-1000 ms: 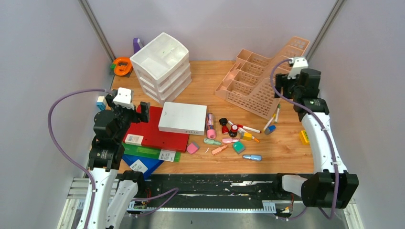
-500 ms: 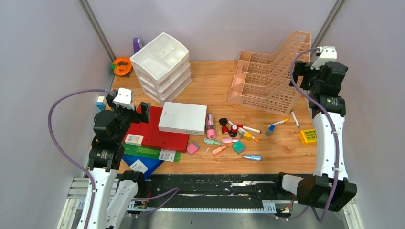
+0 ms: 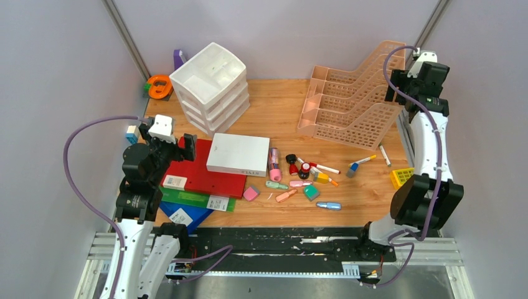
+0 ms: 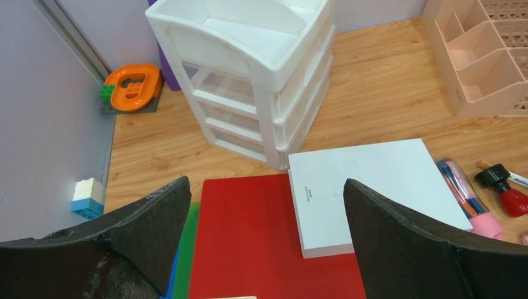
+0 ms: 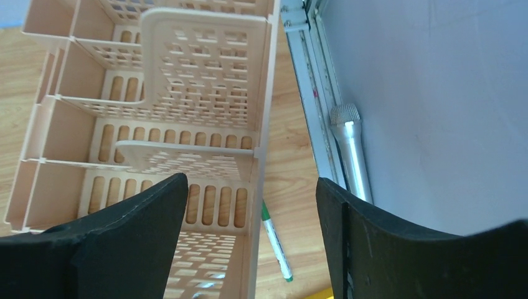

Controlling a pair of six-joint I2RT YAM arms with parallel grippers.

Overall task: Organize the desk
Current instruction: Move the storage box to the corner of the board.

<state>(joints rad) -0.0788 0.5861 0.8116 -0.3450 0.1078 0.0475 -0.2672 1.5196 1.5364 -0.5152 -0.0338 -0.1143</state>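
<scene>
The desk [image 3: 274, 106] is a light wood top strewn with items. A pink slotted file rack [image 3: 348, 106] stands at the back right. My right gripper [image 3: 400, 92] hovers at the rack's right end, open. In the right wrist view that gripper [image 5: 252, 205] has the rack's end wall [image 5: 264, 93] below the gap, touching neither finger. My left gripper [image 3: 168, 144] is open over the red book [image 3: 199, 177]. Nothing is between the jaws of the left gripper [image 4: 268, 212].
A white drawer unit [image 3: 212, 87] stands at the back left, with a white box [image 3: 238, 154] on the red book. Small pens, markers and erasers [image 3: 302, 177] litter the middle. A green-tipped pen [image 3: 385, 154] and a yellow block [image 3: 401, 177] lie at the right. An orange piece [image 3: 159, 85] sits in the far left corner.
The pink rack has swung round and shifted toward the back right corner, pushing along two pens. My right arm moved back and right with it. The left arm stayed still.
</scene>
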